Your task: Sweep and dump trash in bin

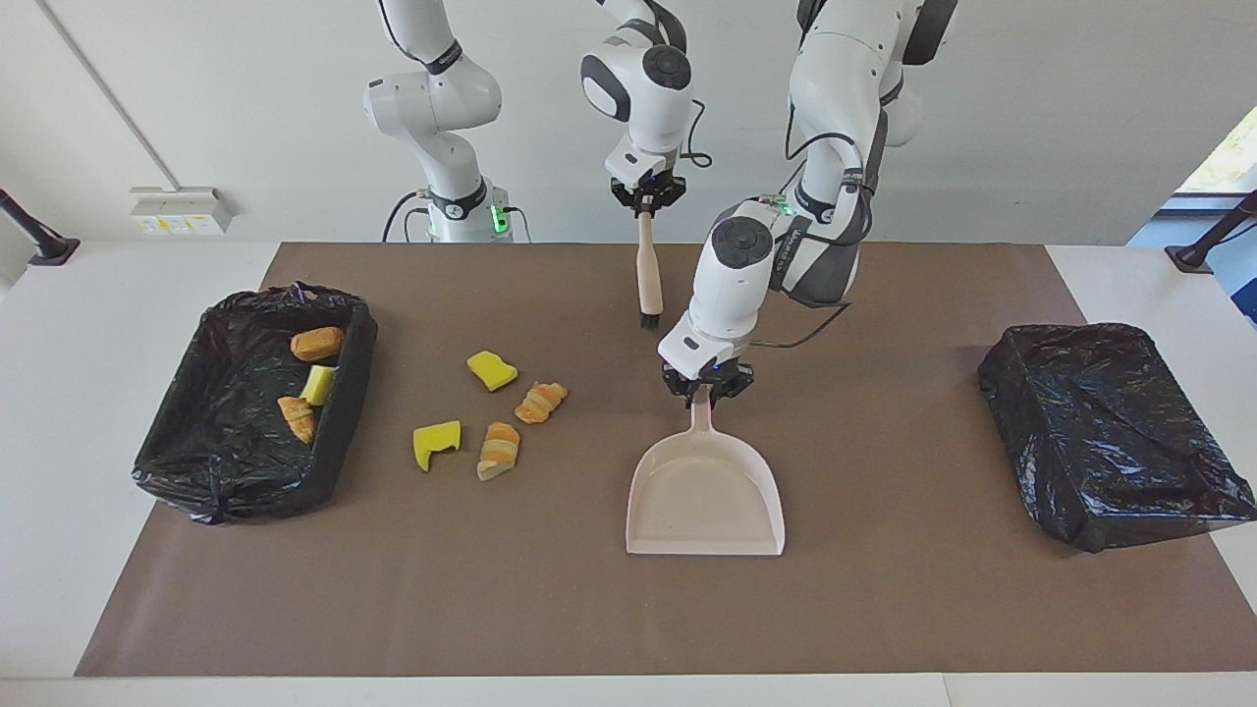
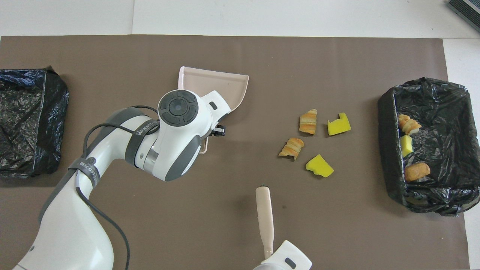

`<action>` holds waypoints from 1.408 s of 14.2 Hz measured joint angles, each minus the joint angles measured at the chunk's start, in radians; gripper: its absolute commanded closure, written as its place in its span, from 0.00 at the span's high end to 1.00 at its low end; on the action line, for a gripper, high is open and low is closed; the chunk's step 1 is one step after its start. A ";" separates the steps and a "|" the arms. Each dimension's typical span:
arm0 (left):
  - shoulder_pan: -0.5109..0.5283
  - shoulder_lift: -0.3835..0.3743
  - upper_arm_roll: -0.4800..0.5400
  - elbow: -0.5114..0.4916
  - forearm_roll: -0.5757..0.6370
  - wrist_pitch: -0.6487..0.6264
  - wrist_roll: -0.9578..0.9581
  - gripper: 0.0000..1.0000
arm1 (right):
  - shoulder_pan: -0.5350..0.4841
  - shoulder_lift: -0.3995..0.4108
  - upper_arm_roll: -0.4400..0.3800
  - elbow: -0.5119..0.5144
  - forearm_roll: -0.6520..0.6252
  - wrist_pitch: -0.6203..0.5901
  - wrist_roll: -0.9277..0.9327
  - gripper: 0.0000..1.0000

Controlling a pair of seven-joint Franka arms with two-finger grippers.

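- Jaws of the left gripper (image 1: 704, 391) clamp the pink dustpan's handle (image 1: 700, 417); the right gripper (image 1: 645, 197) grips a brush (image 1: 647, 275) hanging over the mat.
- Three trash pieces lie in the open bin (image 1: 196, 471) at the right arm's end.
- Four pieces (image 1: 491, 410) wait on the mat between bin and dustpan, unswept.

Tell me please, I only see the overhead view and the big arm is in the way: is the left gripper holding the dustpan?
Observer: Yes. In the facing view the left gripper is shut on the dustpan handle, near its end.
Operator: And what holds the brush? I only see its stick.
Observer: The right gripper is shut on the top of the brush, which hangs nearly upright with its dark bristles pointing down.
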 measured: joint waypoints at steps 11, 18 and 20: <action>0.046 -0.062 -0.005 -0.001 0.103 -0.199 0.836 0.00 | -0.193 0.223 -0.315 -0.006 -0.591 0.243 -0.384 0.00; 0.014 -0.064 -0.021 -0.003 0.107 -0.237 1.026 0.00 | -0.193 0.446 -0.452 0.120 -0.783 0.368 -0.436 0.00; -0.016 -0.073 -0.023 -0.012 0.107 -0.247 1.037 0.00 | -0.192 0.460 -0.458 0.120 -0.785 0.376 -0.437 0.00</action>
